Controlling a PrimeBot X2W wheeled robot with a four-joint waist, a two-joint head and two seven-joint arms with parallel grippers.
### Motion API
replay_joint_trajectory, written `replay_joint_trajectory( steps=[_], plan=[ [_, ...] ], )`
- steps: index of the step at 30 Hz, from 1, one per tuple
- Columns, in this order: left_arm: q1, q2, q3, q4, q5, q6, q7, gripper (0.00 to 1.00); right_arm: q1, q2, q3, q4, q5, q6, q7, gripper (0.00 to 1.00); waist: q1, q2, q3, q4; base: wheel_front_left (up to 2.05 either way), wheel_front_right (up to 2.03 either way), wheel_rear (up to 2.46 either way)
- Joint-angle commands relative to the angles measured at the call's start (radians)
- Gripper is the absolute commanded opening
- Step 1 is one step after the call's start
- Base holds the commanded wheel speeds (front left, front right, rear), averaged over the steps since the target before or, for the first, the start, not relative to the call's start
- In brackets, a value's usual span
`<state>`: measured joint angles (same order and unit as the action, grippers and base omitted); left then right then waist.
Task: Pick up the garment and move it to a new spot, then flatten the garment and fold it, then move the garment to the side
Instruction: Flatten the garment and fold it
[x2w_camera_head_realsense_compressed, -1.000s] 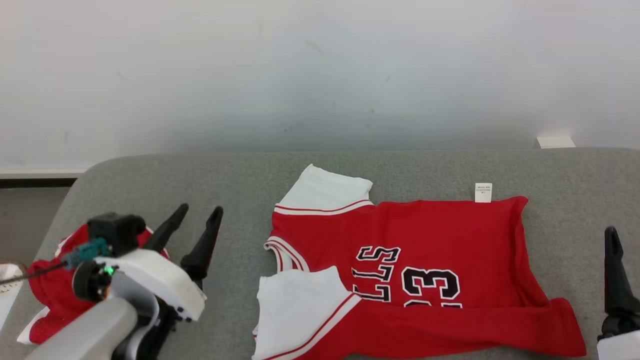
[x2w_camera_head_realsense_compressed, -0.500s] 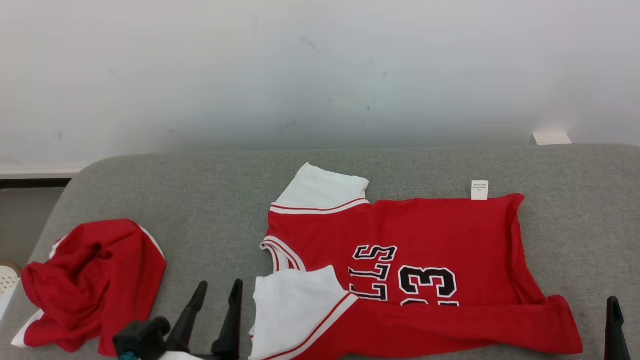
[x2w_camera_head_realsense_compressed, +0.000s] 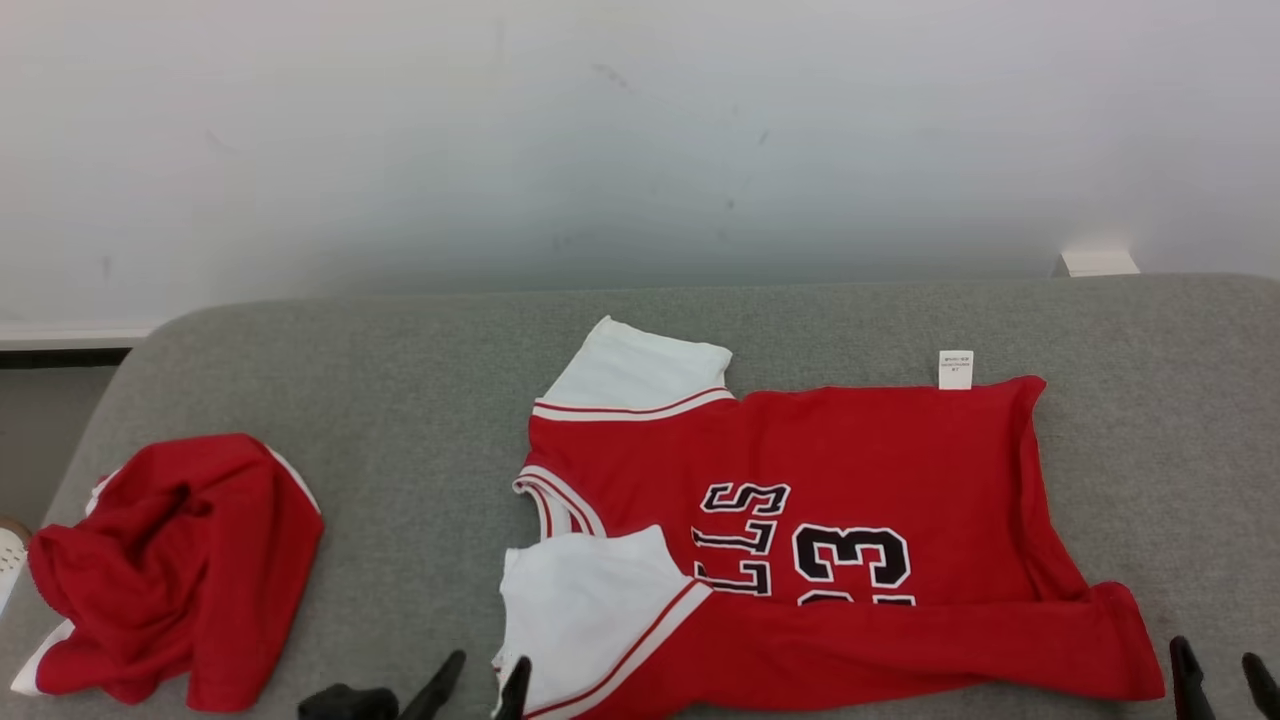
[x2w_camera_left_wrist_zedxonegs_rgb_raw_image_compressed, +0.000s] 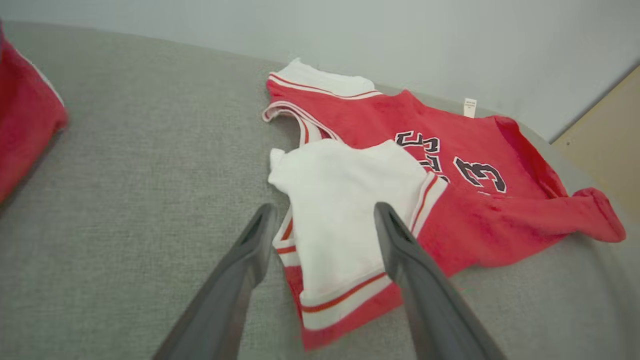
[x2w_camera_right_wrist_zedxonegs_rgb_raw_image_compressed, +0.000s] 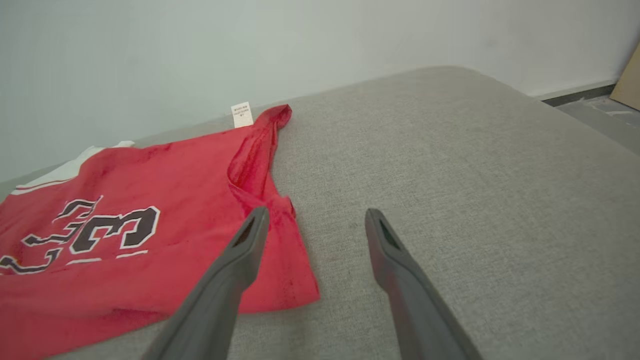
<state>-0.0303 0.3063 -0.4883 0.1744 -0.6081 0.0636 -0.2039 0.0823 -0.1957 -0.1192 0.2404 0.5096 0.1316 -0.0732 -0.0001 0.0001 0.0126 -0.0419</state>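
Red white-sleeved jersey numbered 23 (x2w_camera_head_realsense_compressed: 800, 450) lies spread over the grey fabric cushion's (x2w_camera_head_realsense_compressed: 400, 400) middle and right, probably laid out for flattening. At the cushion's left end a crumpled red cloth heap (x2w_camera_head_realsense_compressed: 170, 570) sits well apart; along its near edge the left gripper (x2w_camera_left_wrist_zedxonegs_rgb_raw_image_compressed: 324, 207) gapes toward the white sleeve (x2w_camera_left_wrist_zedxonegs_rgb_raw_image_compressed: 340, 200) and the right gripper (x2w_camera_right_wrist_zedxonegs_rgb_raw_image_compressed: 316, 211) gapes beside the hem corner (x2w_camera_right_wrist_zedxonegs_rgb_raw_image_compressed: 295, 285), likely to take 1 end each.

head: high, facing wall (x2w_camera_head_realsense_compressed: 640, 150) | left wrist: low, close | right wrist: low, close | shared: jersey (x2w_camera_head_realsense_compressed: 850, 450)
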Motion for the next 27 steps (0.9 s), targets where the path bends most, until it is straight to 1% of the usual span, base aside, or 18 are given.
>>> replay_joint_trajectory(
  steps=[1, 4, 7, 12, 16, 23, 27],
  plan=[
    [0.009, 0.015, -0.016, 0.013, 0.004, -0.014, 0.026, 1.00, -0.023, -0.010, 0.013, 0.031, 0.017, -0.002, 0.023, 1.00, 0.0001, -0.0001, 0.010, 0.002, 0.00, 0.00, 0.00],
    [0.003, 0.021, -0.035, 0.018, -0.003, -0.032, 0.055, 1.00, -0.046, -0.018, 0.042, 0.075, 0.032, -0.002, 0.052, 1.00, 0.0001, -0.0001, 0.022, 0.010, 0.00, 0.00, 0.00],
    [0.001, 0.029, -0.038, 0.009, -0.009, -0.039, 0.066, 1.00, -0.060, -0.025, 0.067, 0.112, 0.054, -0.002, 0.059, 1.00, 0.0001, -0.0001, 0.032, 0.020, 0.00, 0.00, 0.00],
    [0.000, 0.038, -0.064, 0.021, -0.015, -0.052, 0.120, 1.00, -0.090, -0.035, 0.107, 0.178, 0.080, -0.002, 0.066, 1.00, 0.0001, -0.0001, 0.044, 0.030, 0.00, 0.00, 0.00],
    [-0.013, 0.031, -0.077, 0.045, -0.020, -0.047, 0.154, 1.00, -0.118, -0.044, 0.130, 0.219, 0.097, -0.002, 0.064, 1.00, 0.0001, -0.0001, 0.053, 0.033, 0.00, 0.00, 0.00],
    [-0.064, 0.008, -0.106, 0.127, -0.027, -0.069, 0.207, 1.00, -0.167, -0.050, 0.181, 0.269, 0.117, -0.002, 0.062, 1.00, 0.0001, -0.0001, 0.075, 0.027, 0.00, 0.00, 0.00],
    [-0.090, -0.013, -0.112, 0.164, -0.037, -0.078, 0.209, 1.00, -0.190, -0.054, 0.206, 0.295, 0.132, -0.002, 0.065, 1.00, 0.0001, -0.0001, 0.080, 0.023, 0.00, 0.00, 0.00]
  ],
)
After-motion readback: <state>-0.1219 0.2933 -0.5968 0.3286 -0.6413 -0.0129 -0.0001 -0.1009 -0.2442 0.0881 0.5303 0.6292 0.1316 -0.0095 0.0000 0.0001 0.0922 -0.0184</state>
